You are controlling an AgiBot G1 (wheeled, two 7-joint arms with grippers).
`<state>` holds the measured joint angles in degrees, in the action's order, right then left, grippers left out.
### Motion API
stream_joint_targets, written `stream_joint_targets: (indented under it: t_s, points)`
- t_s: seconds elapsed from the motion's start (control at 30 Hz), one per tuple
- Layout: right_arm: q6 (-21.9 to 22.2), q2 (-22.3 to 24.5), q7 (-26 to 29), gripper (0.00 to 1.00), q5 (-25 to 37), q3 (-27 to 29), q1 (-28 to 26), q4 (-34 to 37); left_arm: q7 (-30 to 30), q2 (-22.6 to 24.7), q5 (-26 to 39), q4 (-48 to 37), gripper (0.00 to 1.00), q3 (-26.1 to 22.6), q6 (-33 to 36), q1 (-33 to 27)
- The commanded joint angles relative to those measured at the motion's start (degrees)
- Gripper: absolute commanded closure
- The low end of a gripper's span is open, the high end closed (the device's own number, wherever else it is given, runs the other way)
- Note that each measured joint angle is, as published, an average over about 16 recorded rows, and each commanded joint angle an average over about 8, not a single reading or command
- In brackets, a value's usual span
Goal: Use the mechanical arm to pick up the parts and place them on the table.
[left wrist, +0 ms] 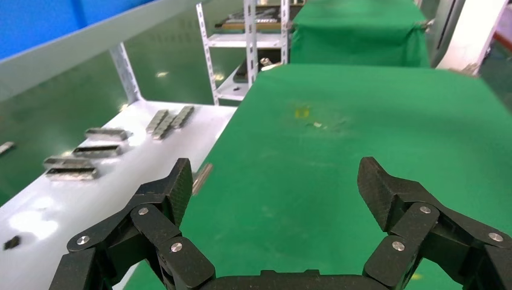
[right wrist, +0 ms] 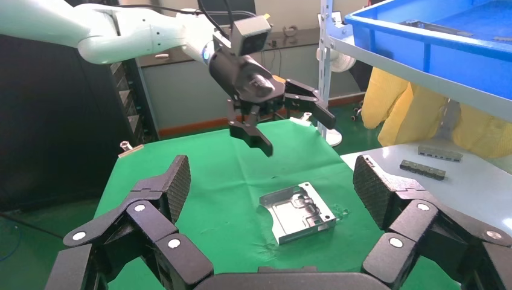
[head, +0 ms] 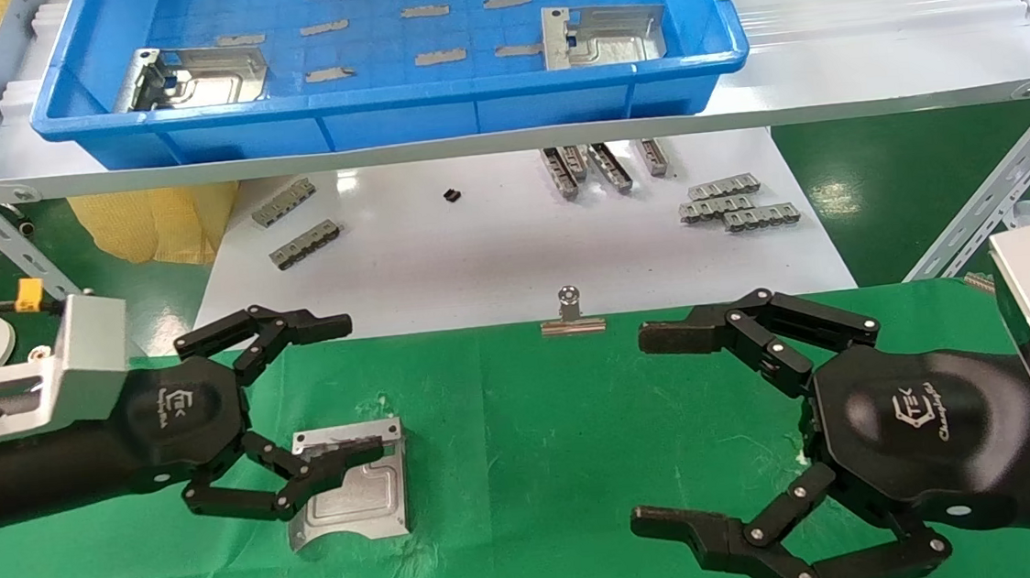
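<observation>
One stamped plate (head: pixel 351 481) lies flat on the green cloth table (head: pixel 536 434), partly hidden in the head view under the left gripper's (head: pixel 339 390) lower fingers (head: pixel 327 465); the right wrist view shows that hand raised clear of it. Both grippers spread wide, empty; right gripper (head: pixel 650 430) cut off at frame bottom. Two more plates (head: pixel 601 34) sit in the blue tray (head: pixel 390 106).

Shiny metal part (head: pixel 351 482), creased green cloth (head: pixel 563 432)
</observation>
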<state>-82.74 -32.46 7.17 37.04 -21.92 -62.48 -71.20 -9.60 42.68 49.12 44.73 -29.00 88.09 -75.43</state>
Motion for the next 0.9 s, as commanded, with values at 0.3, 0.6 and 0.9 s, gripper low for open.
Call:
stream_joint_targets:
  t_s: [0.3, 0.6, 0.9]
  points:
    - [0.0, 0.0, 0.0, 0.0, 0.0, 0.0, 0.0, 0.0, 8.06, -3.03, -2.88, 11.43, 0.0, 5.14, -0.95, 5.49]
    - [0.0, 0.0, 0.0, 0.0, 0.0, 0.0, 0.0, 0.0, 15.3, -5.76, -5.46, 21.69, 0.0, 9.76, -1.8, 10.42]
    - [0.01, 0.0, 0.0, 0.0, -0.01, 0.0, 0.01, 0.01, 20.67, -7.87, -7.49, 29.78, 0.0, 13.36, -2.42, 14.28]
